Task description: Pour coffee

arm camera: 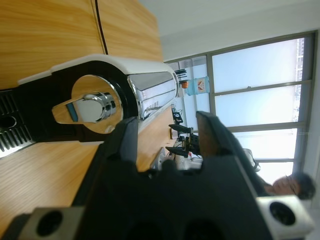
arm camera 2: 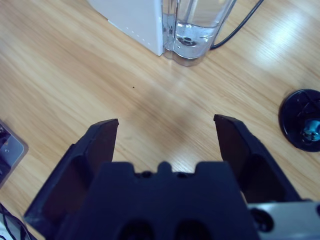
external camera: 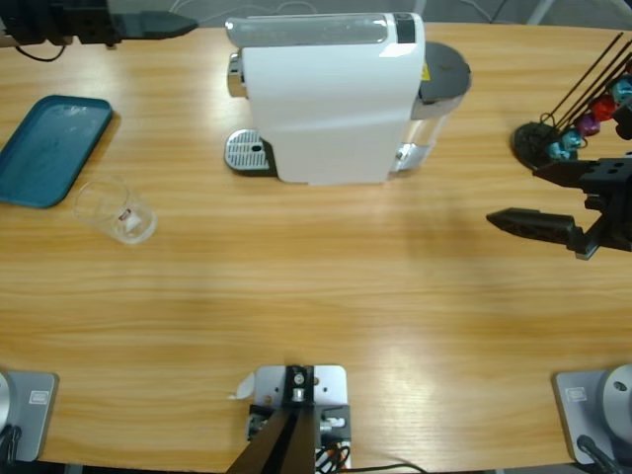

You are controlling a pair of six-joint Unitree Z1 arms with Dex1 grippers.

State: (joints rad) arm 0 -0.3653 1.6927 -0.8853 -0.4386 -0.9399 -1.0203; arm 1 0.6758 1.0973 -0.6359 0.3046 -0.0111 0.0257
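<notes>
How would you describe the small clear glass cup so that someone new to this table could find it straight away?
Start at the big white coffee machine at the back of the wooden table and look toward the teal tray off to one side. Just beside the tray's near corner stands the clear glass cup, upright. It is the only see-through item there, and it carries a small red mark.

No legible text, brand, or number in any view. Glass cup (external camera: 118, 211): small red mark on its wall, too small to read. Coffee machine (external camera: 331, 97): yellow label at its right side, beside the water tank, characters not resolvable. Left wrist view: orange-and-white sign (arm camera: 200, 84) at the window, wording unreadable.
</notes>
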